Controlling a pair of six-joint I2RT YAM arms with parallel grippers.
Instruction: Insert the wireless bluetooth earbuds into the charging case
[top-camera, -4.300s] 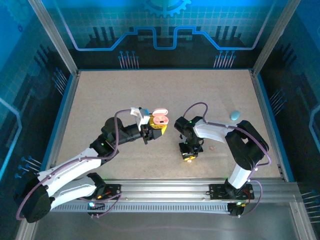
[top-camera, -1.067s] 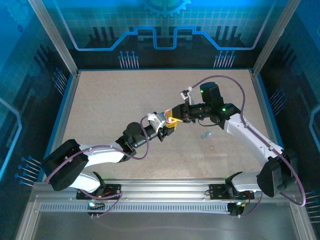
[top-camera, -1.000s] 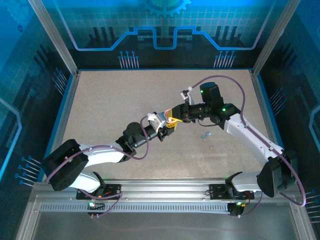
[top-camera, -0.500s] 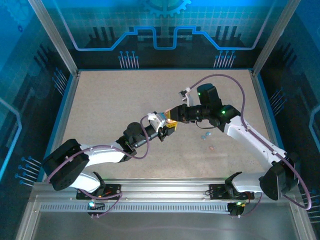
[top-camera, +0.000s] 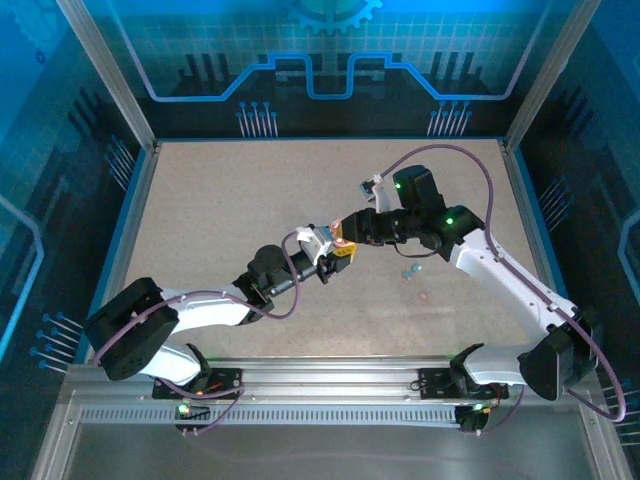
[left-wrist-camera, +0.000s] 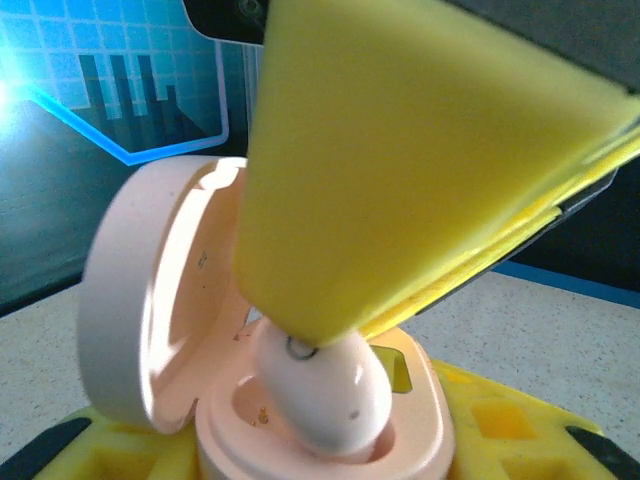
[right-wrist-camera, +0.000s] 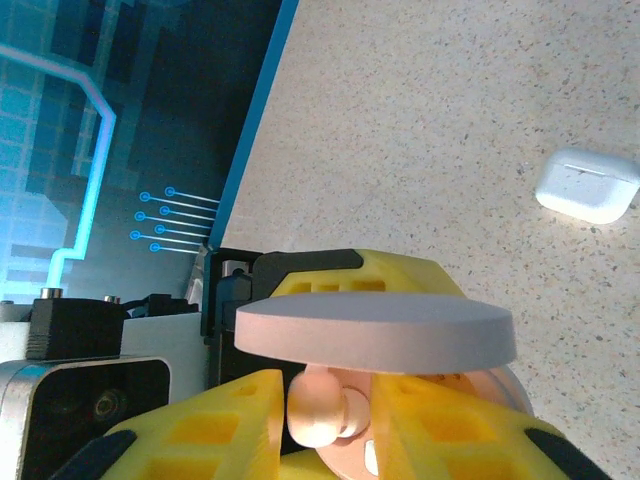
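Since the right gripper (top-camera: 347, 232) raised its pinched pink earbud (left-wrist-camera: 320, 388), it enters the charging case (left-wrist-camera: 140, 320) clamped between the left gripper (top-camera: 333, 258) jaws.

Two cases (left-wrist-camera: 150, 330) (right-wrist-camera: 588, 185) and four earbuds (left-wrist-camera: 320, 390) (top-camera: 407, 270) (top-camera: 424, 295) are in sight.

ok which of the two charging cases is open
The pale pink rounded plastic case in the left gripper: its lid is flipped up. The white rectangular plastic case is shut.

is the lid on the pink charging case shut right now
No, the lid of the pink charging case stands swung open, with an earbud at a socket in its base.
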